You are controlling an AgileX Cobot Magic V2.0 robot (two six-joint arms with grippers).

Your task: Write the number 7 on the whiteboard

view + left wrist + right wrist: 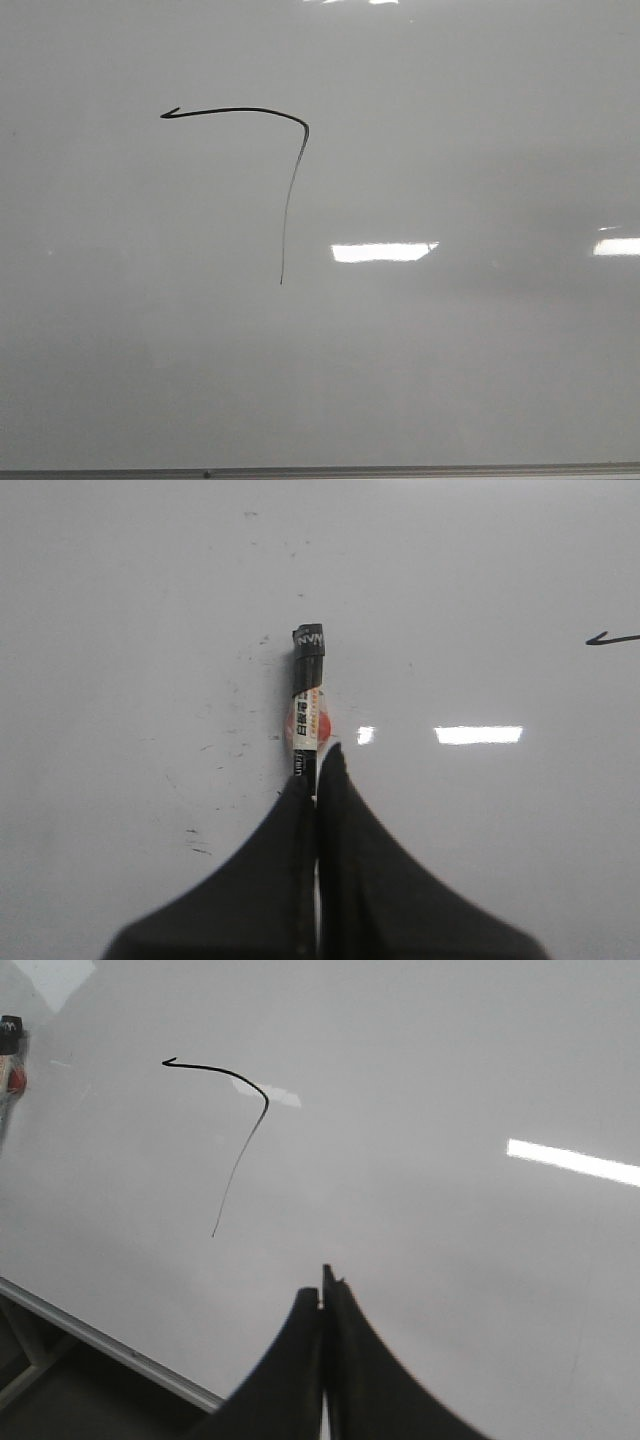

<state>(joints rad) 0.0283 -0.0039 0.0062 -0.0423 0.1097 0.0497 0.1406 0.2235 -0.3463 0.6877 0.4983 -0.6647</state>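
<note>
The number 7 [285,165] already stands complete left of the whiteboard's [480,380] middle, so I judge writing done: the marker is already on the whiteboard, and the left gripper [316,780], like the right gripper [322,1295], is closed, empty.

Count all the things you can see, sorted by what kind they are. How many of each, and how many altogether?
Large glossy pale grey-white whiteboard: 1
Thin black marker-drawn number 7: 1
Black marker pen with a white and orange label, stuck on the whiteboard: 1
Black grippers, the left one and the right gripper, closed on nothing: 2
Total: 5
</note>
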